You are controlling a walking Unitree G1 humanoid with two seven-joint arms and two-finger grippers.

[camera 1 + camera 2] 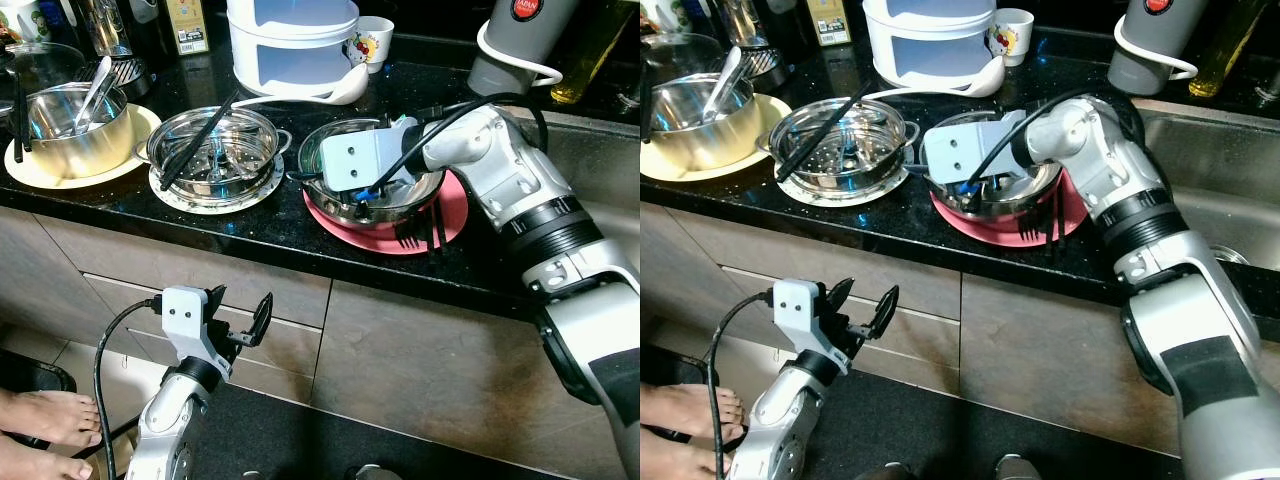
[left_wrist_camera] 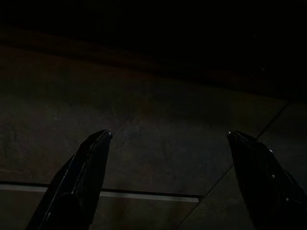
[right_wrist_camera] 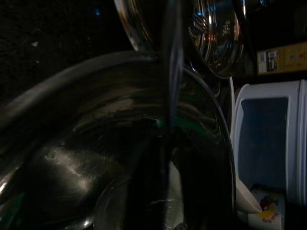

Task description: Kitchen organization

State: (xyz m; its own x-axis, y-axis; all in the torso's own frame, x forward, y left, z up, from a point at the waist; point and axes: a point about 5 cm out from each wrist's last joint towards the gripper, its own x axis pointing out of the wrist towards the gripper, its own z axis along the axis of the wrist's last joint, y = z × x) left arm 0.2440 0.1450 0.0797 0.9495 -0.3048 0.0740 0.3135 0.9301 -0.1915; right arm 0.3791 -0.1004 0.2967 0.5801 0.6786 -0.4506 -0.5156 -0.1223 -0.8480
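A black stone counter (image 1: 250,225) ran across the upper half of the frame, crowded with cookware above grey-brown cabinet fronts. At centre, a steel bowl (image 1: 420,195) sat on a pink plate (image 1: 455,215), and the right gripper (image 1: 362,192) reached down into that bowl from the right side of the frame, its wrist housing covering the middle of the bowl. Whether its fingers were parted or closed on anything could not be told; the wrist view looked along something dark and thin inside the bowl's curved wall.

Left of the bowl stood a steamer pot (image 1: 215,150) with black chopsticks (image 1: 195,143) laid diagonally across it, and at far left a pan (image 1: 75,125) on a yellow plate (image 1: 140,125).

The left gripper (image 1: 240,322) hung low in the lower left, before the cabinets, fingers spread wide and empty.

The bowl lay directly under the right arm, so that arm was plainly the nearer one for any lift.

A person's bare feet (image 1: 45,425) showed at lower left.
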